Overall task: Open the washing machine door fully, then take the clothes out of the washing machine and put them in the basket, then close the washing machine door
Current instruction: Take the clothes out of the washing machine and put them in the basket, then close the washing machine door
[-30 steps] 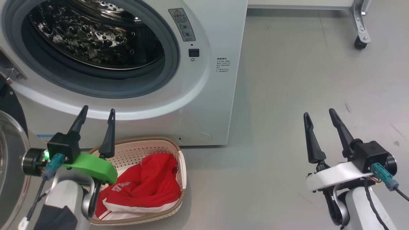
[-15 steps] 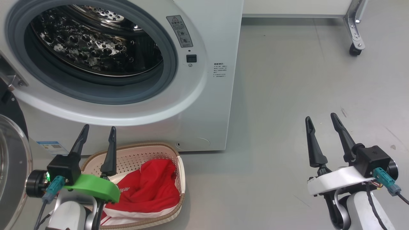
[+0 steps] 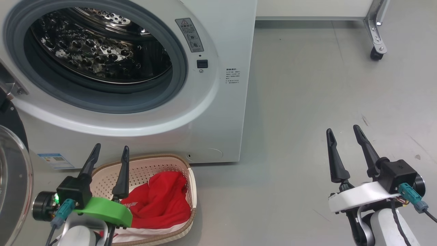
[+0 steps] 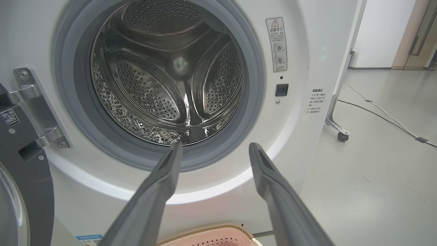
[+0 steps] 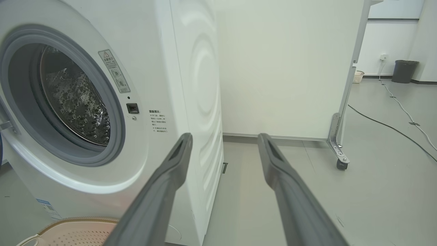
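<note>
Clothes (image 3: pixel 160 201) lie in the basket (image 3: pixel 164 159), drum (image 4: pixel 164 85) apparently empty; with left end effector (image 3: pixel 112 147) and right end effector (image 3: pixel 342 128) open and empty, swinging the washing machine door (image 3: pixel 13 184) shut seems next.

Door (image 3: pixel 12 177), left of the left gripper (image 3: pixel 112 147): cut by the frame edge, just a sliver of glass and black rim in view. Basket (image 3: pixel 164 160) under that gripper: near-left part hidden behind its green mount (image 3: pixel 106 212), bottom cut off. Clothes (image 3: pixel 160 201) inside are partly covered by the mount, lettering unreadable. Washing machine (image 3: pixel 218 119) ahead of that gripper: top cut off; warning sticker (image 3: pixel 189 34) and blue label (image 3: pixel 56 160) too small to read. Wheeled frame (image 3: pixel 375 37), far beyond the right gripper (image 3: pixel 342 128): mostly out of frame.
</note>
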Motion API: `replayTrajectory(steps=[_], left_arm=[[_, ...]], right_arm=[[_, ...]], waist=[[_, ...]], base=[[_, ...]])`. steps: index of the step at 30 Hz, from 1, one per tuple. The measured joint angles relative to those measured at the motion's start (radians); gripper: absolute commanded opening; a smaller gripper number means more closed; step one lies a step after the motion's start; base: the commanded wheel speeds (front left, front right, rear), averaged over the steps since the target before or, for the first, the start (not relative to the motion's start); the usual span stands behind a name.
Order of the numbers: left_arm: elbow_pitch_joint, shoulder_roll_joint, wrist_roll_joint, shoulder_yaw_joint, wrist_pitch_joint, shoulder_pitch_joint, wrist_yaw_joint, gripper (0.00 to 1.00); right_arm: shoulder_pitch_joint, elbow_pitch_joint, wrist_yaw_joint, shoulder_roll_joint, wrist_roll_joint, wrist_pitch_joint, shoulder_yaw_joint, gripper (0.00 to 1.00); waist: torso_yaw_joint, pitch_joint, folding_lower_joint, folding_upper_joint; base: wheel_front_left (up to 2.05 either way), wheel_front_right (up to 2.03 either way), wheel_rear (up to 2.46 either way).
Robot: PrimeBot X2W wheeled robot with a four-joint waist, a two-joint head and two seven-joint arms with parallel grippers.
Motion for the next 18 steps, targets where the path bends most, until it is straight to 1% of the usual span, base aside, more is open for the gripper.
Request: replayTrajectory(steps=[18], left_arm=[[-0.036,-0.007,-0.002,0.011,0.0,0.022,-0.002,1.0]], right_arm=[[0.005,-0.006,0.0,0.003,0.0,0.0,-0.002,1.0]], waist=[[-0.001,-0.002,0.0,0.0]], base=[[0.0,0.0,0.0]])
